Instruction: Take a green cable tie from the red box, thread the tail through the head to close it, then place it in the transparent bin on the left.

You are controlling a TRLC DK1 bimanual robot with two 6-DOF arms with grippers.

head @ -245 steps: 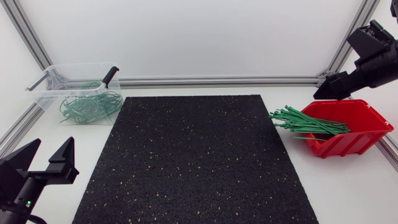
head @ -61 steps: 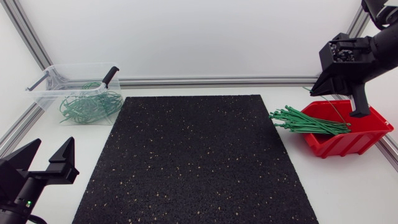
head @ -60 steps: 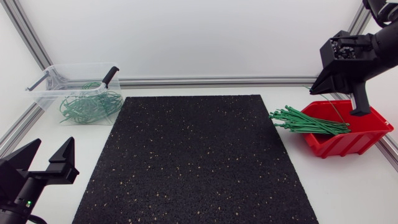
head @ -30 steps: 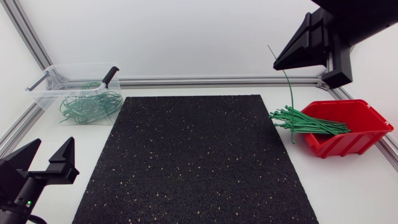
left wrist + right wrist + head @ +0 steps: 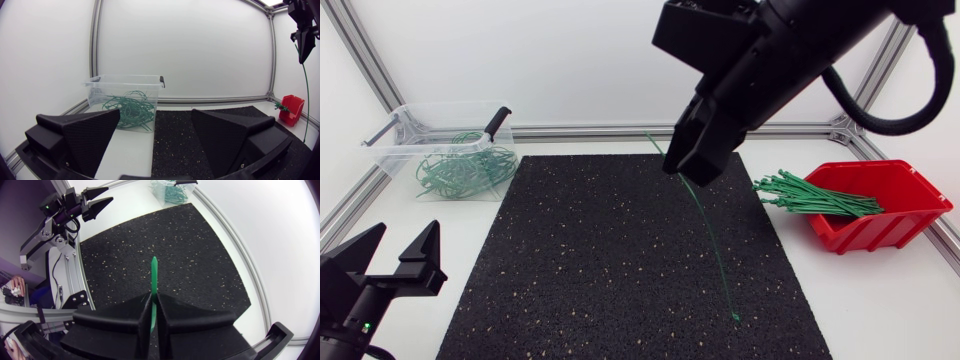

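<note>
My right gripper (image 5: 686,166) hangs high over the black mat, shut on one green cable tie (image 5: 712,250). The tie dangles long below the fingers, its lower end near the mat's front right. In the right wrist view the tie (image 5: 154,277) pokes out ahead of the shut right gripper (image 5: 152,311). The red box (image 5: 895,215) at the right holds a bundle of green ties (image 5: 810,196). The transparent bin (image 5: 405,150) at the back left holds several looped ties (image 5: 465,170). My left gripper (image 5: 392,262) rests open at the front left, with nothing in it (image 5: 155,135).
The black mat (image 5: 600,260) covers the table's middle. An aluminium frame rail (image 5: 620,131) runs along the back edge. From the left wrist view the bin (image 5: 127,85) stands ahead of the left gripper, and the right gripper (image 5: 304,37) with its tie (image 5: 306,100) is far off.
My right arm lifted one tie out of the red box and swung it left, from above the box to over the mat's middle. The left arm has not moved.
</note>
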